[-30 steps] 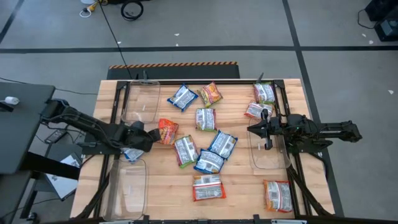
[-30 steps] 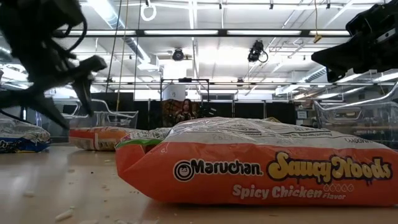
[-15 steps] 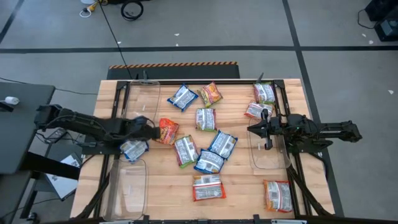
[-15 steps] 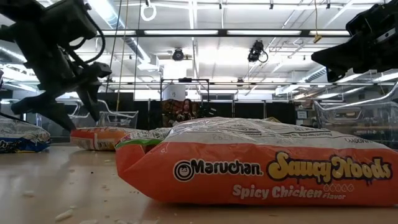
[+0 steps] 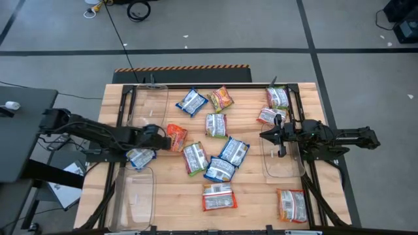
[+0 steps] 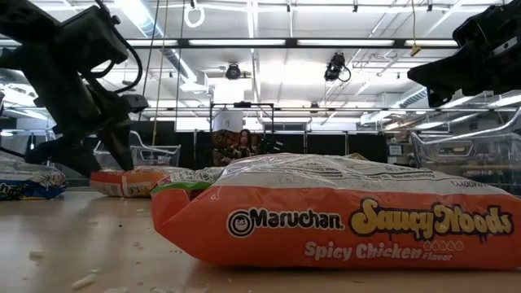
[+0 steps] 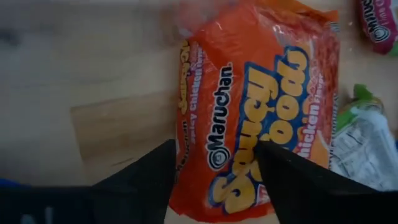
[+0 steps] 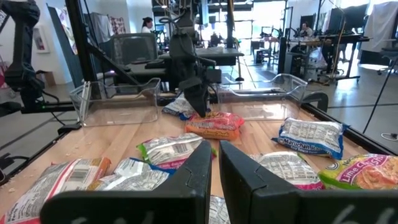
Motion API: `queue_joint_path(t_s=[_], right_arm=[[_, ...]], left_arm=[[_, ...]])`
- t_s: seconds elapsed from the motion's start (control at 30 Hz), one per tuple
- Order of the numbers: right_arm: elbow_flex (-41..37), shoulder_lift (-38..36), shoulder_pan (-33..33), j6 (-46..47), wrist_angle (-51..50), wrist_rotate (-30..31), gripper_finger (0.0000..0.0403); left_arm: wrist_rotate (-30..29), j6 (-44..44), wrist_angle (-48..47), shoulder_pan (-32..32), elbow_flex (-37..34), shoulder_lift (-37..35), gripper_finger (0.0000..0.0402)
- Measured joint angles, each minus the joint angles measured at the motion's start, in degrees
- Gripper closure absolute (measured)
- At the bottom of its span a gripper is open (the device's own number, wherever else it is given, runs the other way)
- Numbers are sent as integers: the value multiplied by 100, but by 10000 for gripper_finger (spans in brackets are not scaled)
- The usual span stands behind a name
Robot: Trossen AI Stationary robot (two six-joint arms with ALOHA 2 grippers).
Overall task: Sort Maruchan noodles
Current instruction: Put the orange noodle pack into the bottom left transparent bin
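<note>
A: What does the writing on the flat orange plastic noodle packet (image 7: 261,106) say?

B: "Maruchan Saucy Noods", with "Chicken" partly readable. It lies on the wooden table (image 5: 255,196), left of centre, and the left gripper (image 7: 214,165) is down over it, fingers spread across its near edge.

A: Gripped?

B: Not yet.

A: Any other labels?

B: The low view's nearest orange packet (image 6: 342,220) adds "Spicy Chicken Flavor". The right gripper (image 5: 263,136) hovers over a clear plastic bin (image 5: 282,166), fingers nearly together, holding nothing.

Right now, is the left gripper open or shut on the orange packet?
Open. The left gripper is over the orange packet, its fingers spread across the near edge of the wrapper, which lies flat on the table.
</note>
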Motion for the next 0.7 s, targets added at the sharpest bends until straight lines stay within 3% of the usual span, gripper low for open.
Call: queue_joint_path(t_s=[0.37, 0.5, 0.7], right_arm=[[2, 2, 1, 0, 9, 0, 367], [0, 2, 1, 0, 9, 0, 367], [2, 2, 0, 0, 9, 0, 367]], left_arm=[[278, 429, 2, -36, 344, 120, 382], [298, 826, -136, -124, 891, 119, 387], [249, 1792, -1465, -654, 2387, 119, 387]])
